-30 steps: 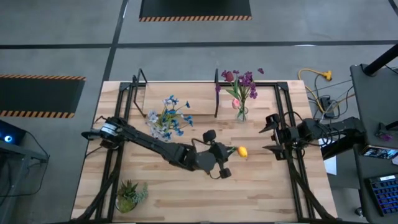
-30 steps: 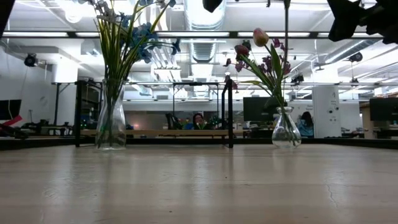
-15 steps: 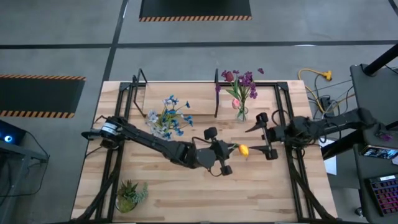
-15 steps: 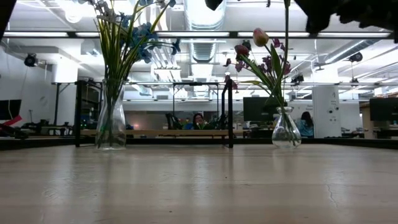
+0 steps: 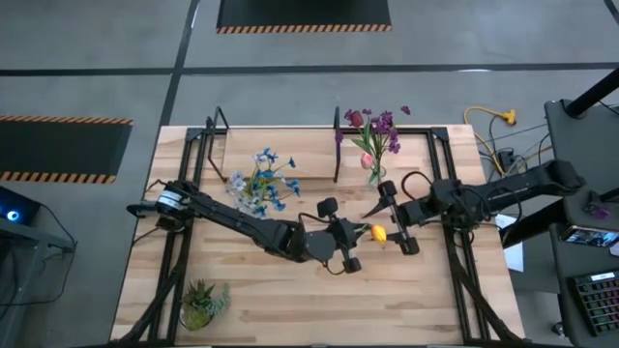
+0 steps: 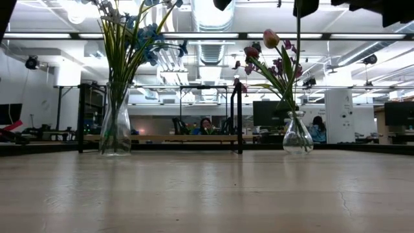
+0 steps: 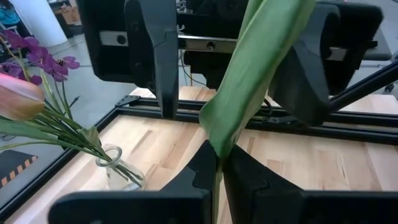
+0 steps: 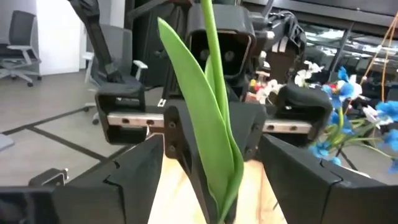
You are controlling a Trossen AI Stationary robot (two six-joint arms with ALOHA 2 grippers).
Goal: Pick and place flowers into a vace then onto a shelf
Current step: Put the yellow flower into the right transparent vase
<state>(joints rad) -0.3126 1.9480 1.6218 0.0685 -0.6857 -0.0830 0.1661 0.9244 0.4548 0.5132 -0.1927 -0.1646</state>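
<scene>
Left gripper [image 5: 354, 235] clamps a yellow tulip [image 5: 377, 234], stem mostly hidden; right gripper [image 5: 395, 224], fingers apart, at three o'clock.

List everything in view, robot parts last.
table: one, light wood, under both arms
shelf: one, light wood with black brackets, far edge of table
vases: two, clear glass; one with blue and white flowers in front of the shelf, one with purple and pink flowers just right of it
flower: one, yellow bloom, green stem, held above mid-table
potted plant: one, spiky green, near left corner
cable: one, yellow, floor right of table
person: one, seated far behind the table
left tool: dark, shut on the flower's stem
right tool: dark, open, straddling the flower
</scene>
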